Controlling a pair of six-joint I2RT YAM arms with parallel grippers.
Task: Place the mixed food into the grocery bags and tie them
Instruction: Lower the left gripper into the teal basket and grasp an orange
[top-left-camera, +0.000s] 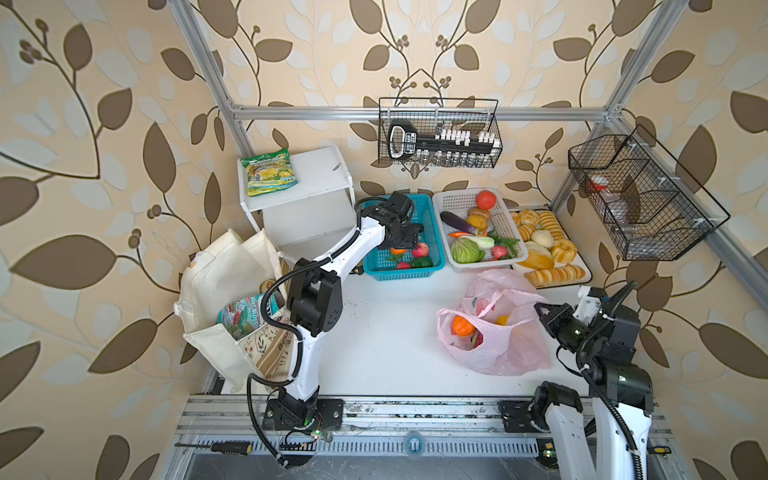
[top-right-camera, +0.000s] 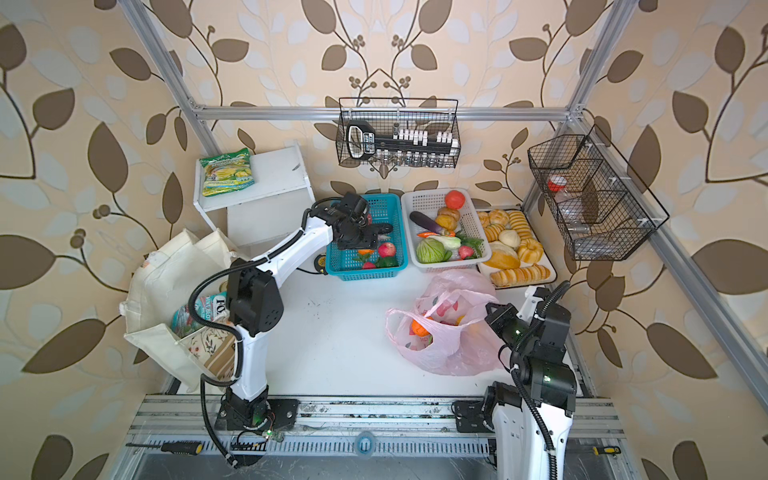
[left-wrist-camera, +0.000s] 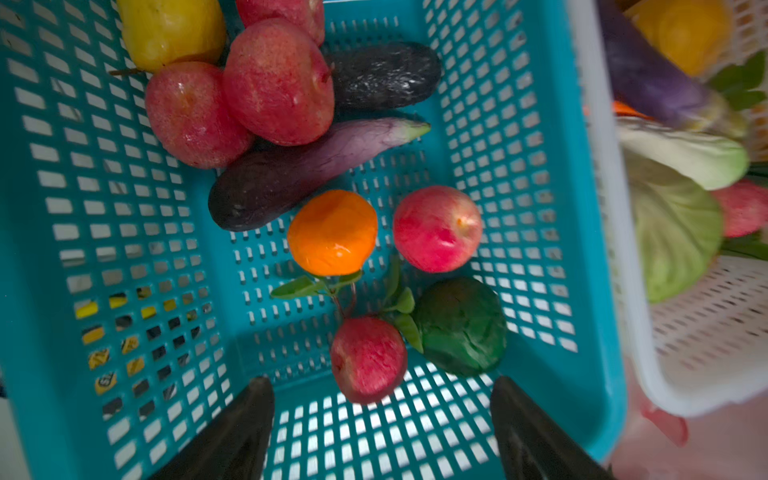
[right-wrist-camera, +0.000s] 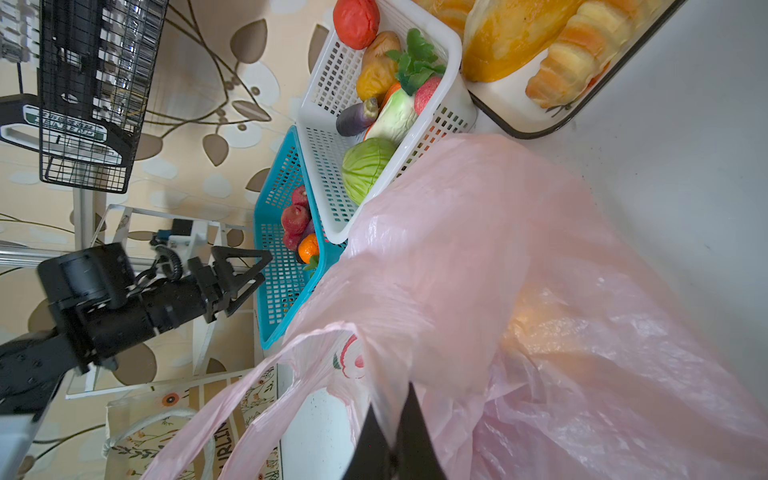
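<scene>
- Pink plastic bag (top-left-camera: 515, 361) lies on the desk (top-left-camera: 386, 332), lower right in both top views, with an orange fruit (top-left-camera: 463, 325) showing at its mouth. The right jaws are clenched on its plastic.
- Left jaws hang released over the blue basket (left-wrist-camera: 540, 124), above a red fruit (left-wrist-camera: 368, 359) and a loose orange (left-wrist-camera: 332, 232).
- Cream tote (top-left-camera: 216, 282), at left, holds a teal packet (top-left-camera: 239, 318).

The white tabletop (top-left-camera: 386, 332) carries a row along its back edge: a white shelf unit (top-left-camera: 316, 170) with a green-yellow snack packet (top-left-camera: 270, 172) on top, then a teal basket (top-left-camera: 430, 216), a white basket (top-left-camera: 457, 203) and a tray of bread (top-left-camera: 579, 257), each just beside the next. A cream canvas tote (top-left-camera: 216, 282) slumps at the left edge. A pink plastic bag (top-left-camera: 498, 353) lies right of the middle, in front of the white basket.
</scene>
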